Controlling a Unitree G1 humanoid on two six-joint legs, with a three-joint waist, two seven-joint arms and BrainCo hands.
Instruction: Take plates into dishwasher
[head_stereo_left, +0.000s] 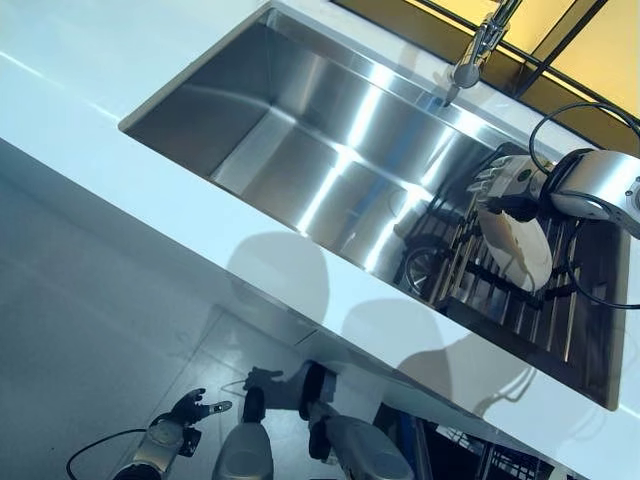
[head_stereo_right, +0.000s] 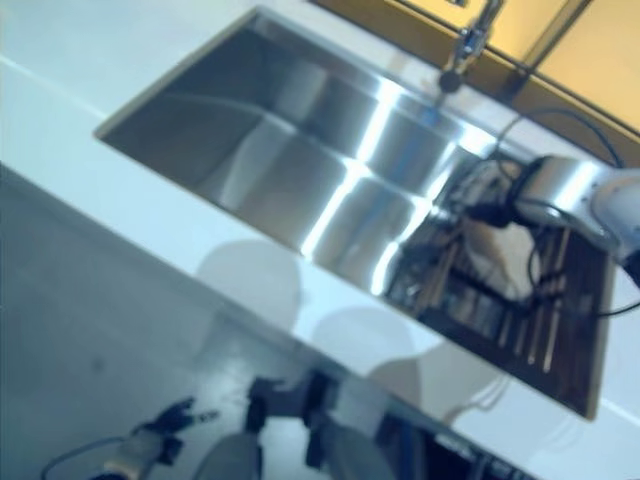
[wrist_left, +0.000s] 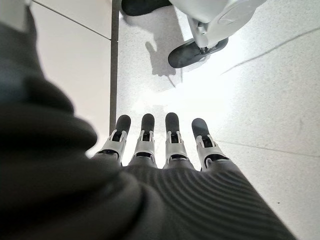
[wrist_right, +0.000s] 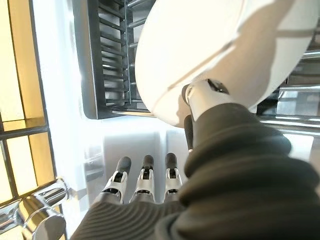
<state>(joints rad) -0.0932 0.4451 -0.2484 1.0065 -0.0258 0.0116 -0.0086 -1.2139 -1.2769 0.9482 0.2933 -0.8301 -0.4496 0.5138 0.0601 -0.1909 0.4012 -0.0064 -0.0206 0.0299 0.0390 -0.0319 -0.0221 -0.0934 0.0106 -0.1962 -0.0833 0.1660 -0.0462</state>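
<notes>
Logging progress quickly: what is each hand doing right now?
Left hand: open, fingers straight, hanging low over the floor, holding nothing.
Right hand: at the white plate in the sink rack; thumb against it, fingers straight; grip cannot be told.

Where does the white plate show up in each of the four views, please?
Left eye view: white plate at right, on edge in the drying rack in the sink.
Right eye view: plate at right, over the same rack.
Left wrist view: not in it.
Right wrist view: plate fills the top.
Shared landmark: the rack.
</notes>
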